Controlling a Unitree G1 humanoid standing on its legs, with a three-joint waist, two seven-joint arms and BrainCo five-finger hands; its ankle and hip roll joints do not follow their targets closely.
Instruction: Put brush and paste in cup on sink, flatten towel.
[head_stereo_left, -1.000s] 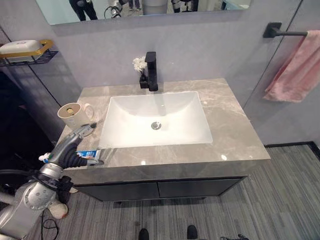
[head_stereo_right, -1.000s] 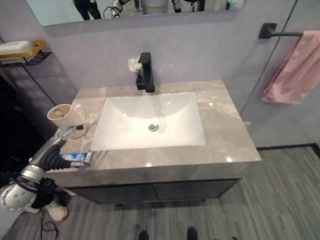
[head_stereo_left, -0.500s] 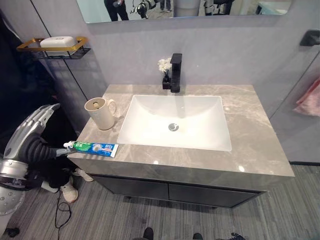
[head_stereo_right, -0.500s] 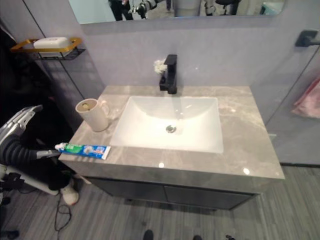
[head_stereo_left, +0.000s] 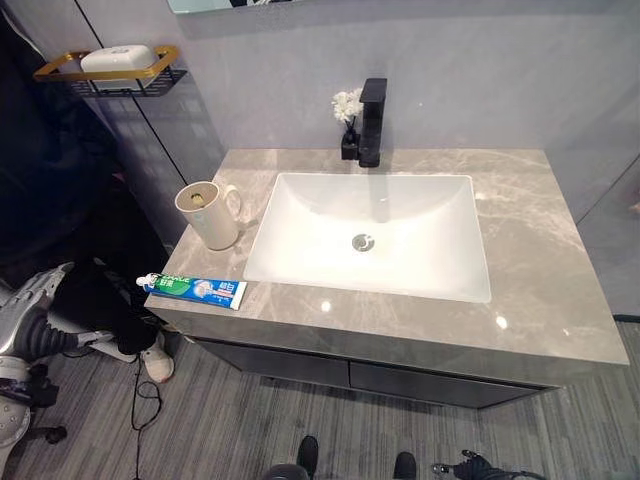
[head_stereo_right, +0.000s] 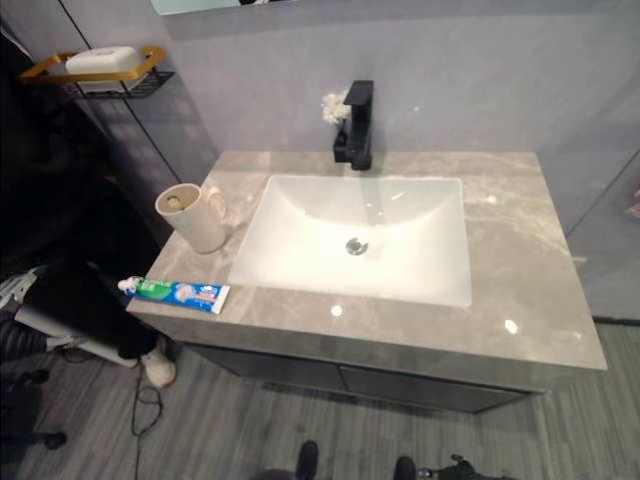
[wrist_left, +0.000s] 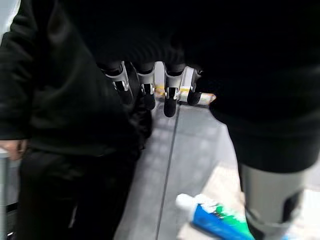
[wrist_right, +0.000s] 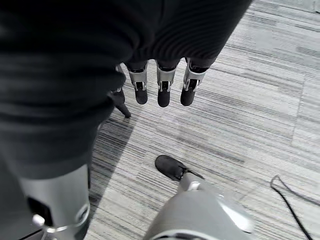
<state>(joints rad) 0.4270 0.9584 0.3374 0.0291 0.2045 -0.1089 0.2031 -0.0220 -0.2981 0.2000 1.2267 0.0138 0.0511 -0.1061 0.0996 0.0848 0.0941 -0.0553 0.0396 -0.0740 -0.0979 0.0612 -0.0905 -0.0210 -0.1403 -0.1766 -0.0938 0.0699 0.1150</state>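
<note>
Left eye view shows the paste (head_stereo_left: 193, 289) lying flat on the near-left corner of the counter (head_stereo_left: 540, 260), its white cap pointing left past the edge. The cup (head_stereo_left: 210, 214) stands upright just beyond it, left of the basin (head_stereo_left: 380, 235). Something pale sits inside the cup's mouth (it may be the brush, too small to tell). The left hand (head_stereo_left: 35, 300) hangs off the counter's left side, above its top, well apart from the paste.

The paste looks like a light, soft tube with a slick printed skin. It will likely dent under a hard squeeze and slide on the polished stone. The best hold is probably across the firmer body near the cap, thumb on one flat side and fingers on the other. The cup is rigid and probably ceramic, so it could tip if knocked on its handle side.

The left wrist view adds what the head views cannot: the fingers (wrist_left: 170, 95) are straight, side by side and holding nothing, with the paste's cap end in the lower corner and a person in dark clothes close behind. The right wrist view shows the right hand (wrist_right: 162, 82) over striped floor, fingers straight and empty. The towel appears only as a sliver at the right edge of the head views.
</note>
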